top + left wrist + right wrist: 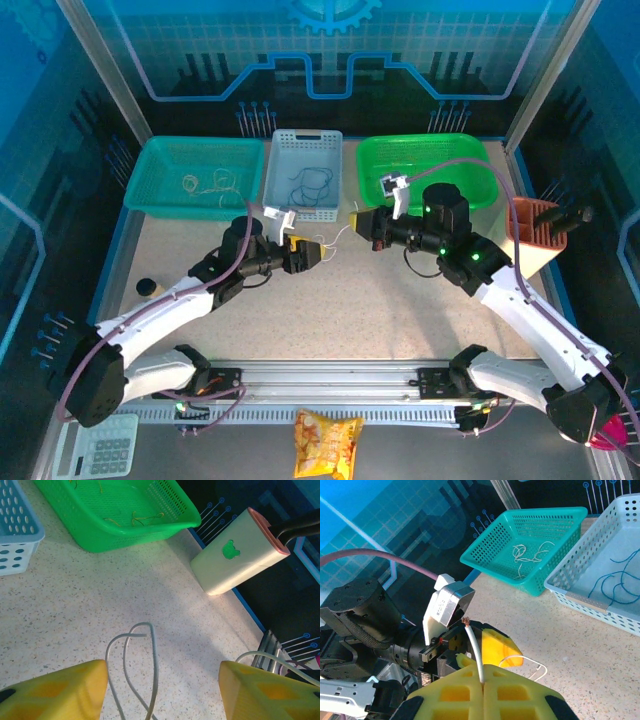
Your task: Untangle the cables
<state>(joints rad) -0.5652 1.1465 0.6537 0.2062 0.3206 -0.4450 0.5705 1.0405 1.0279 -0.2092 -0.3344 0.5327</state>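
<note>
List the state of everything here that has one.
left gripper: open, nothing gripped; white loop lies between its fingers.
right gripper: shut on white cable, bare end sticking up.
teal basket: holds cream wires.
pale blue basket: holds dark blue wires.
green basket: holds yellow wires.

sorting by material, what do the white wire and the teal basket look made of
white wire: smooth plastic-looking insulation over what seems copper, judging by the reddish bare tip.
teal basket: probably moulded plastic, slightly glossy, with regular lattice holes.
</note>
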